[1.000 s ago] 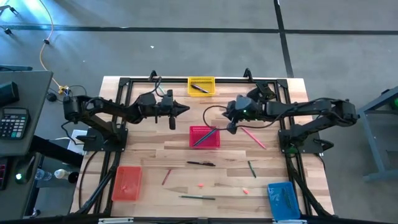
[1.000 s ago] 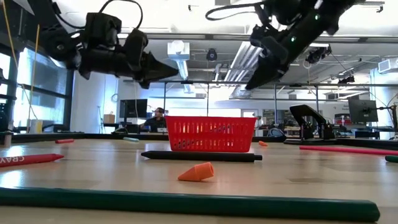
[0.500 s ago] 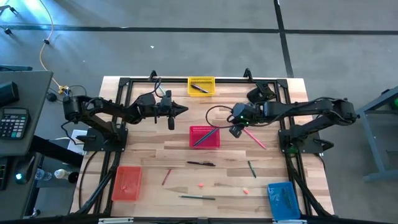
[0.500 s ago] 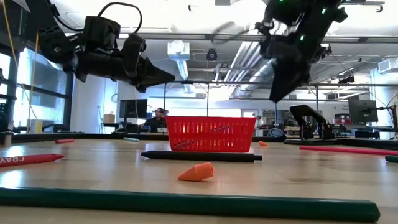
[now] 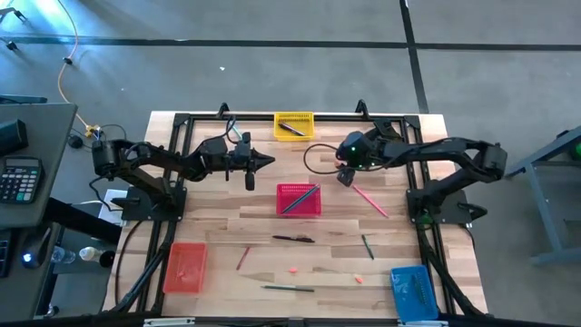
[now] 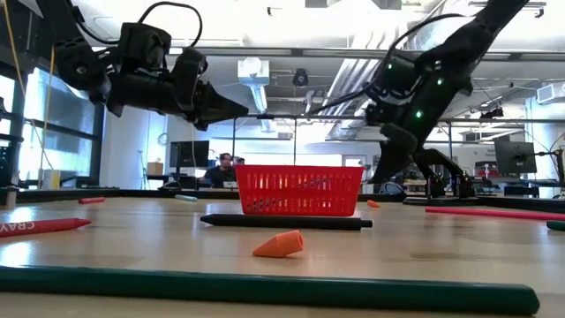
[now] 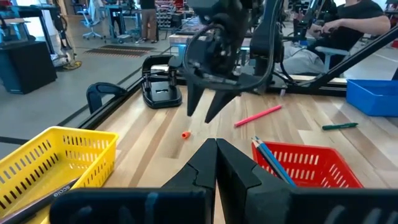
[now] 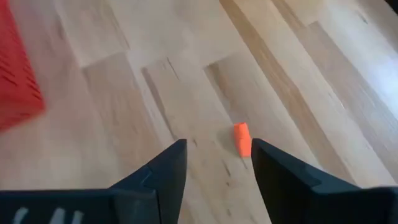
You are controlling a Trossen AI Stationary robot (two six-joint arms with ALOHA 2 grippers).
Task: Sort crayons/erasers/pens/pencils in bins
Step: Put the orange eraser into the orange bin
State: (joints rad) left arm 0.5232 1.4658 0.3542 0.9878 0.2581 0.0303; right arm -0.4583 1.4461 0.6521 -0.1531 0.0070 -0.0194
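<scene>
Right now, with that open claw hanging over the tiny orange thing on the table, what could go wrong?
The eraser is tiny and sits off-centre, near one finger of the open right claw, so a descent might nudge it away instead of catching it. The pink pencil lies close by and could get bumped.

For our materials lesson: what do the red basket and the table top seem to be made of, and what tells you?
Red basket: likely moulded plastic, given its uniform bright colour and thin open lattice walls.
Table top: apparently wood, butcher-block style, showing pale joined strips with grain and a smooth, slightly glossy finish.
</scene>
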